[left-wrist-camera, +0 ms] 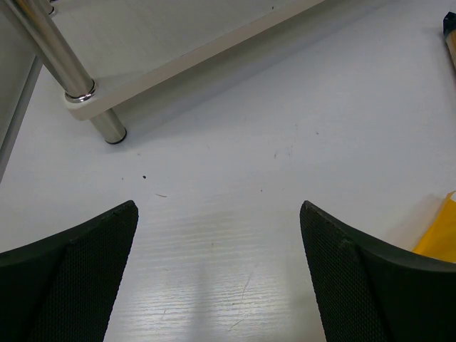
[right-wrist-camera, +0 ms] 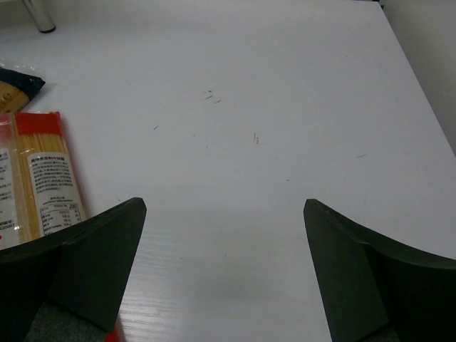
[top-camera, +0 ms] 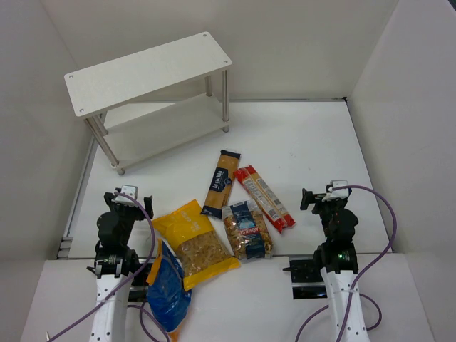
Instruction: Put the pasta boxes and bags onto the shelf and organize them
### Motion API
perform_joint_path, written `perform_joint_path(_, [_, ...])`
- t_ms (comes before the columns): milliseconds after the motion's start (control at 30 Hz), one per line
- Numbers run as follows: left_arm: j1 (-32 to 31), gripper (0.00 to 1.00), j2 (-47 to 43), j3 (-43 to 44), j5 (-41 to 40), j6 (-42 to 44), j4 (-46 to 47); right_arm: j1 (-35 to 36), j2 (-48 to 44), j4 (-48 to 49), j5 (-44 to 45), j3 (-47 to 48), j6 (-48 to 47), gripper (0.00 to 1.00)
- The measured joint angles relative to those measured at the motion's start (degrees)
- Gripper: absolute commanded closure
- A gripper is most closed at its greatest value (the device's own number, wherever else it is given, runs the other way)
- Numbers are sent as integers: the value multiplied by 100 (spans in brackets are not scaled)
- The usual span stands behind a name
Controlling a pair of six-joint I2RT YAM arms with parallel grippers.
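The white two-tier shelf (top-camera: 149,71) stands at the back left; its lower tier and a silver leg (left-wrist-camera: 78,89) show in the left wrist view. Five packs lie on the table: a blue bag with orange ends (top-camera: 168,287), a large yellow windowed bag (top-camera: 194,244), a clear blue-labelled bag (top-camera: 246,229), a long navy-tan box (top-camera: 221,182) and a long red pack (top-camera: 264,197), which also shows in the right wrist view (right-wrist-camera: 43,178). My left gripper (top-camera: 128,198) is open and empty, left of the yellow bag. My right gripper (top-camera: 319,197) is open and empty, right of the red pack.
White walls enclose the table on the left, back and right. Bare table lies between the shelf and the packs, and to the right of the red pack. A yellow bag corner (left-wrist-camera: 440,231) shows at the right edge of the left wrist view.
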Motion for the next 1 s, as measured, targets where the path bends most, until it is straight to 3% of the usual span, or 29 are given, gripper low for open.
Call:
perform_joint_path(400, [0,0,0,0,4,0,0,-2,0,0,-20,0,-33,0])
perform_joint_path(633, [0,0,0,138,-166,208,-50,-2,0,111,-601,96,-822,0])
perform_joint_path(1000, [0,0,219,2632,-393,195,210,-2,0,1051,435,2050,-938,0])
